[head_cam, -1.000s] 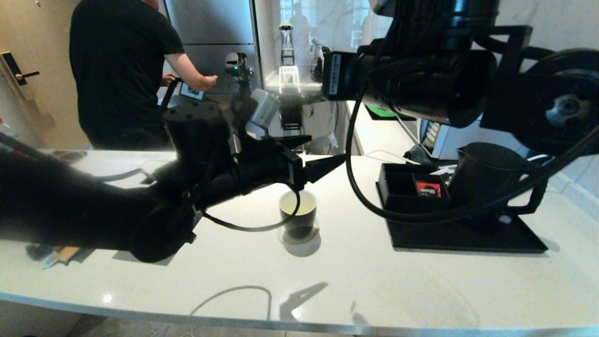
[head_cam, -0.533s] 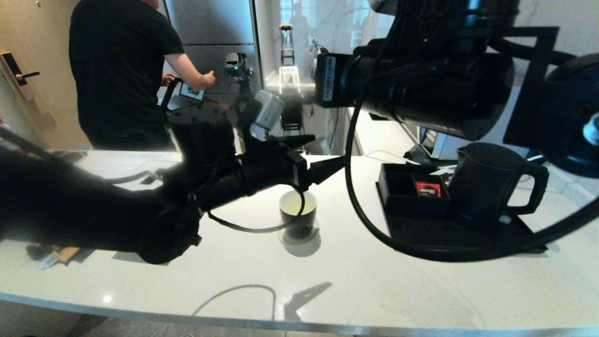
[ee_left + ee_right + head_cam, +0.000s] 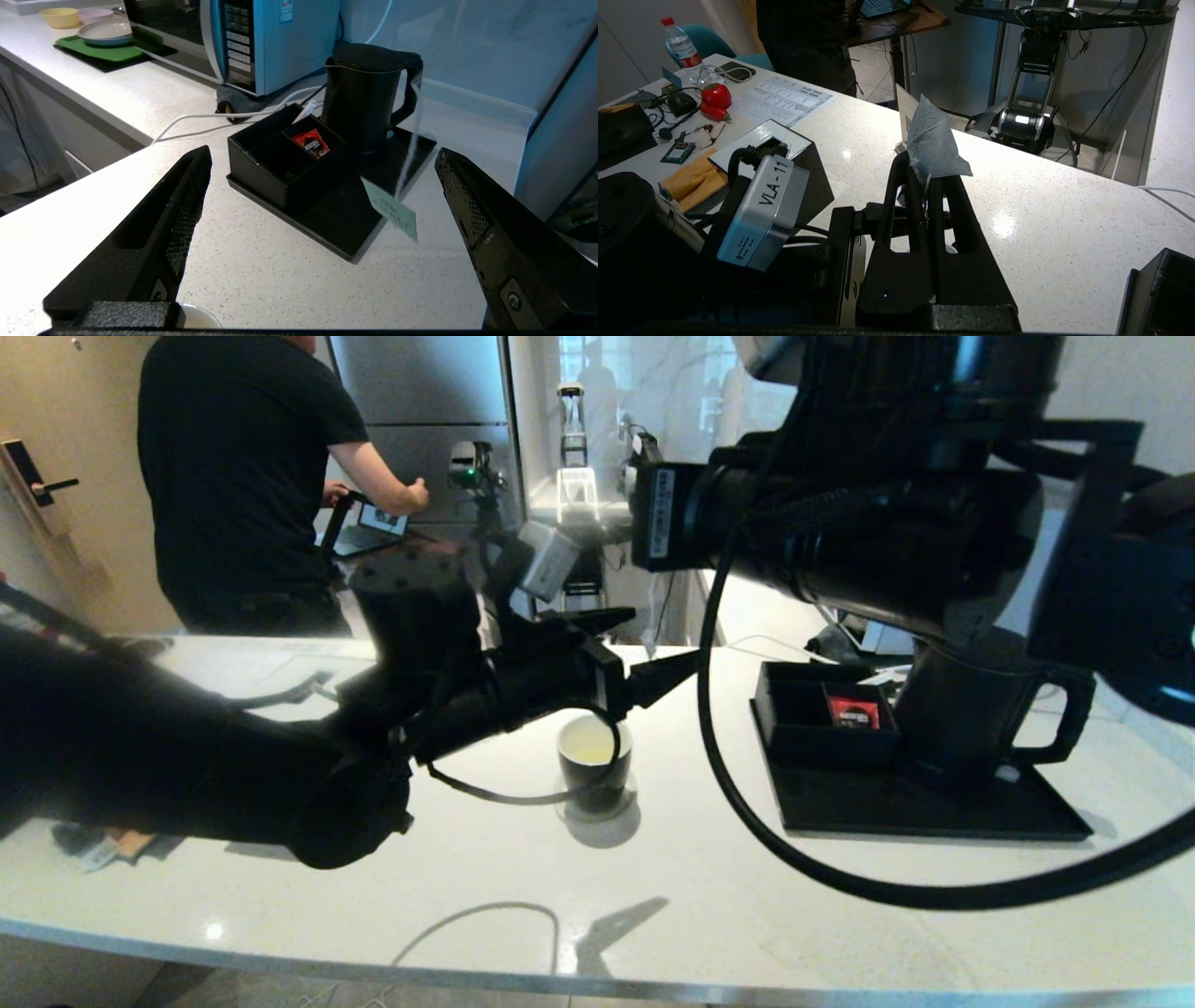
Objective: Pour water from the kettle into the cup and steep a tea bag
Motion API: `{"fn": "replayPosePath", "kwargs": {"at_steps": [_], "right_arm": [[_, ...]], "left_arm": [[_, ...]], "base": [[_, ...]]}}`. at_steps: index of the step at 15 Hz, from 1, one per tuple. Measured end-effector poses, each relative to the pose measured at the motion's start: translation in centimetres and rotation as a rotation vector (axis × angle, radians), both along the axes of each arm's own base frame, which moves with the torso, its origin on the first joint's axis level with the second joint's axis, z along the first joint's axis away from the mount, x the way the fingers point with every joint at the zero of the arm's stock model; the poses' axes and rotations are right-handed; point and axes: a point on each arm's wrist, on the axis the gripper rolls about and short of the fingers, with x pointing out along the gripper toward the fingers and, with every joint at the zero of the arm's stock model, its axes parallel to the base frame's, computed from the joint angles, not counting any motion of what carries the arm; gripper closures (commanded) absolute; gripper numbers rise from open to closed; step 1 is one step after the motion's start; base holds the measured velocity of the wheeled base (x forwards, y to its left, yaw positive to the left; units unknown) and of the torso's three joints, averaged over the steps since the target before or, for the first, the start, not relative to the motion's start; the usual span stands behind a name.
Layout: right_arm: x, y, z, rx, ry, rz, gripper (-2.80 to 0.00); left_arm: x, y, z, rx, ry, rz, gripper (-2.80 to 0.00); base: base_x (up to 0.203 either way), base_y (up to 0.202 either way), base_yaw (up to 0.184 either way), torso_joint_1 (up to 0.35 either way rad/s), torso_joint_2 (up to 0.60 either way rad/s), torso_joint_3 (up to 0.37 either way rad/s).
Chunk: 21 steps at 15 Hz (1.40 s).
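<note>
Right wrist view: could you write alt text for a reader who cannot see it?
The right gripper, shut on a pale tea bag, holds it above a white speckled counter. Below sits the left arm's grey camera module, labelled VLA-11. Farther back lie papers, a water bottle and a red pepper.

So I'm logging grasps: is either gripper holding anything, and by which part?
The right gripper pinches the tea bag by the pouch's lower edge. The left gripper is open, holding nothing.

"VLA-11" on grey module [image 3: 762, 219] atop left arm; other labels illegible.
</note>
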Motion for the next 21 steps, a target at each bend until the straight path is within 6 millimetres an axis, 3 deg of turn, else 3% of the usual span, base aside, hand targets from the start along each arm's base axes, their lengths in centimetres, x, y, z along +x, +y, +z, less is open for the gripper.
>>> {"fn": "replayPosePath", "kwargs": {"at_steps": [16,17,21], "right_arm": [[-0.19,0.04,-0.09,-0.004,0.002,0.004,0.00],[-0.21,0.06,-0.08,-0.005,0.001,0.004,0.00],[-0.23,0.13,-0.15,-0.006,0.003,0.006,0.00]], "left_arm": [[-0.42,-0.32,-0.27,0.008,0.006,-0.014,-2.80],[-0.42,-0.32,-0.26,0.007,0.006,-0.014,0.00],[-0.41,-0.29,0.03,-0.013,-0.015,-0.011,0.00]], "base": [[0.000,0.000,0.000,0.000,0.00,0.000],[0.000,0.000,0.000,0.000,0.00,0.000],[0.000,0.000,0.000,0.000,0.00,0.000]]}}
